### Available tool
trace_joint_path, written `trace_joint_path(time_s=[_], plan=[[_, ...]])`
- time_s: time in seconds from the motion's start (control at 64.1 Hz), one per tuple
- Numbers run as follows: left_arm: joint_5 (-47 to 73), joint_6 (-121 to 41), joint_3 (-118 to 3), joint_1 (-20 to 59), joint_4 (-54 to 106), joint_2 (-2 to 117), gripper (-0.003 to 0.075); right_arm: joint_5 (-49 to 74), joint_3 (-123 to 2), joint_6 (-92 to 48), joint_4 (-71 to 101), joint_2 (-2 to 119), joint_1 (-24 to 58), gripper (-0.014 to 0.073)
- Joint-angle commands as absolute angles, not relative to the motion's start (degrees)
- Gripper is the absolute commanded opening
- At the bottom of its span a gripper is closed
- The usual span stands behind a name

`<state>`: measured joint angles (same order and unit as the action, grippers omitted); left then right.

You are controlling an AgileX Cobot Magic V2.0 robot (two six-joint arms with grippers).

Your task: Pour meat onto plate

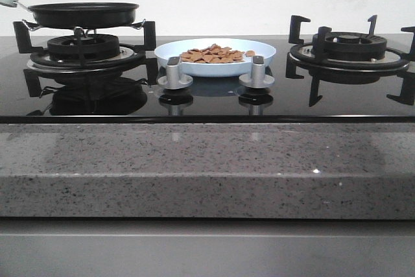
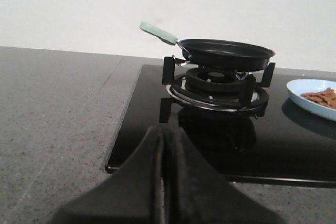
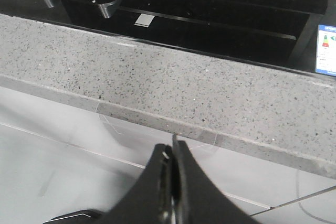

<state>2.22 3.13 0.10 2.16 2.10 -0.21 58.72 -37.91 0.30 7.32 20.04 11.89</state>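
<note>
The meat (image 1: 214,54), a heap of small orange-brown pieces, lies on the pale blue plate (image 1: 170,49) at the middle back of the black glass hob. The plate's edge (image 2: 300,85) and some meat (image 2: 321,97) also show in the left wrist view. The black frying pan (image 1: 83,13) with its pale handle (image 2: 158,32) sits on the left burner and looks empty. My left gripper (image 2: 164,132) is shut and empty, low over the counter in front of the left burner. My right gripper (image 3: 172,148) is shut and empty, in front of the counter's front edge. Neither gripper shows in the front view.
Two silver knobs (image 1: 175,76) (image 1: 257,74) stand in front of the plate. The right burner (image 1: 349,50) with black pan supports is bare. A speckled grey stone counter (image 1: 194,167) runs along the front of the hob. A sticker (image 3: 326,49) sits at the hob's corner.
</note>
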Motion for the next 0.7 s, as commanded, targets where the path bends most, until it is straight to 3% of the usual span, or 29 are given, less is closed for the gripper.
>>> trace_joint_path(time_s=[0.0, 0.686], plan=[[-3.7, 3.1, 0.5, 2.1, 2.0, -1.2, -0.0020, 55.3, -39.2, 0.0, 7.0, 20.6, 11.8, -0.0120], [-6.2, 3.1, 0.5, 2.1, 2.2, -1.1, -0.0020, 55.3, -39.2, 0.0, 7.0, 20.6, 11.8, -0.0120]])
